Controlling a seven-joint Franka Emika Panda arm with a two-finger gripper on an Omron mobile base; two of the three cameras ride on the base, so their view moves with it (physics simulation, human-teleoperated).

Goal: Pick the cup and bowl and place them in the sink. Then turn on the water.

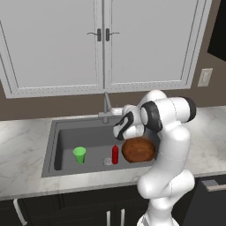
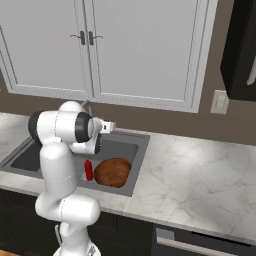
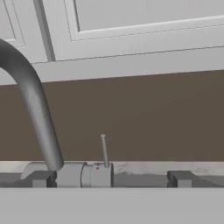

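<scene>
So the sink (image 1: 62, 132) already has the bowl (image 1: 138, 149) at its right end and the cup (image 1: 79, 155) standing toward the left, so I'd say only the water's left. My gripper (image 3: 109, 179) is spread wide, empty, pointed at the faucet (image 3: 37, 113), with its thin upright lever (image 3: 104, 149) dead ahead between the fingertips.
</scene>
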